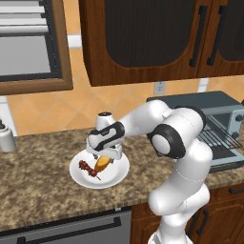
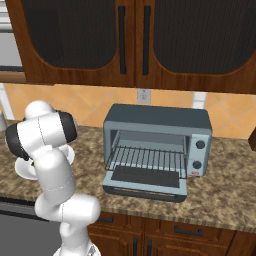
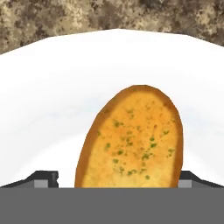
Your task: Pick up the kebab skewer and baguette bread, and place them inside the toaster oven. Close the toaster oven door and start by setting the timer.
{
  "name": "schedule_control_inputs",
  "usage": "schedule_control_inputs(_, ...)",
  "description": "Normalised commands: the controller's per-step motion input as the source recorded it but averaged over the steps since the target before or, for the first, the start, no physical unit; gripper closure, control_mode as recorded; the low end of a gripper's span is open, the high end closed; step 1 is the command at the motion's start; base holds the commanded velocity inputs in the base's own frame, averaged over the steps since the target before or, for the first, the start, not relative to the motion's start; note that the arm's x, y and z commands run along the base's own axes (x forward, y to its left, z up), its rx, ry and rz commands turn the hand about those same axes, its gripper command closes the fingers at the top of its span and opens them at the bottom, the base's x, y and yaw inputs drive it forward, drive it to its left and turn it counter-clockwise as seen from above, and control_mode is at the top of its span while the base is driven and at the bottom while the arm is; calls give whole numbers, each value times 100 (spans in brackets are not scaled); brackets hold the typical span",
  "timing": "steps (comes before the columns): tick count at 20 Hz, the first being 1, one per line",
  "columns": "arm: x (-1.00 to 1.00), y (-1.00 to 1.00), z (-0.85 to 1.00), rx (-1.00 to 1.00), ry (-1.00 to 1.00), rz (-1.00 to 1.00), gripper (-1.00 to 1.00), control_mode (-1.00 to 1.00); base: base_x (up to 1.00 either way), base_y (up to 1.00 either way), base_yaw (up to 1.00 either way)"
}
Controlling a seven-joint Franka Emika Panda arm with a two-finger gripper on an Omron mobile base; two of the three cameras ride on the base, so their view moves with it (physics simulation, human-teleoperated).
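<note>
- A pale bottle (image 1: 6,139) stands at the far left of the speckled stone counter (image 1: 38,186), under a wood-framed window (image 1: 33,47); below the counter's front edge runs a dark appliance front (image 1: 71,228) with a bar handle.
- A white plate (image 1: 116,177) sits on the counter in front of the arm; the kebab skewer (image 1: 89,169) lies on its left part, small dark red chunks on a thin stick.
- The baguette bread (image 1: 102,164) lies just right of the skewer on the same plate; in the hand view it is a golden oval flecked with green (image 3: 133,140), pointing away from the camera.
- The gripper (image 1: 103,159) hangs low over the bread, its jaws spread wide (one dark tip shows at each side of the bread in the hand view); whether they touch the bread I cannot tell.
- Dark wooden wall cabinets (image 2: 135,40) hang above; a wall outlet (image 2: 144,95) sits on the orange tiles behind.
- The toaster oven (image 2: 160,120) stands on the counter well to the right of the plate; its wire rack (image 2: 147,159) is bare.
- The toaster oven door (image 2: 145,181) is folded down flat in front; two round knobs sit on the lighter panel (image 2: 200,152) at the right.
</note>
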Motion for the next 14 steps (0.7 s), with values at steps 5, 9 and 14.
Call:
schedule_control_inputs(5, 0, 0, 0, 0, 0, 0, 100, -100, 0, 0, 0)
schedule_control_inputs(9, 0, 0, 0, 0, 0, 0, 100, -100, 0, 0, 0)
schedule_control_inputs(14, 0, 0, 0, 0, 0, 0, 100, -100, 0, 0, 0)
